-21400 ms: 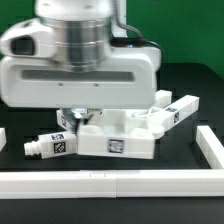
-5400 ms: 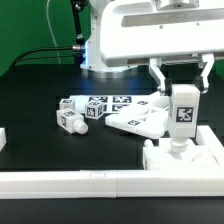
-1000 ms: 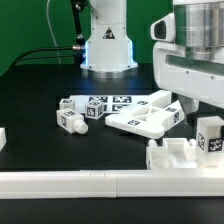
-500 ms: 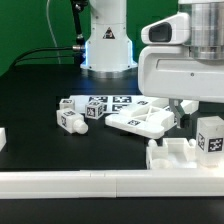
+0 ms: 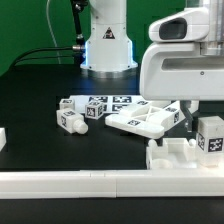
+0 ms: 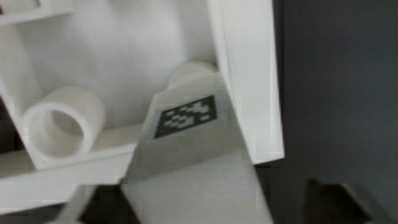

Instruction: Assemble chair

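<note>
Gripper [image 5: 183, 110] low at the heap of white chair parts [image 5: 140, 120], possibly touching one; jaws mostly open.

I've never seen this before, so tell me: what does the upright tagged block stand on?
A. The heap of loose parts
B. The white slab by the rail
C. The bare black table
B: the block stands upright on the slab, just behind the rail and apart from the heap.

Bright, even light; wrist view blurred, perhaps defocused
</note>
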Robot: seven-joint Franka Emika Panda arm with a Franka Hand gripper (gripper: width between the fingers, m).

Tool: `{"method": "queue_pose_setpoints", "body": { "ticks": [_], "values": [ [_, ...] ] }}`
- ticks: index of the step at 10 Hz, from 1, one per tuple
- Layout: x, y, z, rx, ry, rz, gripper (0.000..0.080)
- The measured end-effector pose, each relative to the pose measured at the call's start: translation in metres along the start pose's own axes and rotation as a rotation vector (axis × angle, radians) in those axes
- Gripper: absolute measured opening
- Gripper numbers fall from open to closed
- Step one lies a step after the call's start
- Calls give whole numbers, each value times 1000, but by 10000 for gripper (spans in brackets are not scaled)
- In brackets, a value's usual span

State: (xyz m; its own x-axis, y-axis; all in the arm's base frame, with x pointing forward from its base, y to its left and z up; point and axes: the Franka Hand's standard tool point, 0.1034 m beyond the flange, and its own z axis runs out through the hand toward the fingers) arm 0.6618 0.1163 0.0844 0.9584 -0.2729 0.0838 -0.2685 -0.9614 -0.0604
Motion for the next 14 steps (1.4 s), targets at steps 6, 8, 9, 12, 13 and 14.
{"method": "queue_pose_setpoints", "body": {
  "ticks": [6, 8, 9, 12, 13, 14],
  "values": [
    [1, 8, 1, 5, 1, 734, 286],
    [-1, 15, 1, 49, -5, 1086, 286],
    [-2, 15, 2, 55, -16, 1131, 288],
    [-2, 14, 2, 54, -17, 1115, 405],
    [-2, 13, 1, 53, -14, 923, 405],
    [-3, 7, 1, 65, 0, 694, 542]
  ]
}}
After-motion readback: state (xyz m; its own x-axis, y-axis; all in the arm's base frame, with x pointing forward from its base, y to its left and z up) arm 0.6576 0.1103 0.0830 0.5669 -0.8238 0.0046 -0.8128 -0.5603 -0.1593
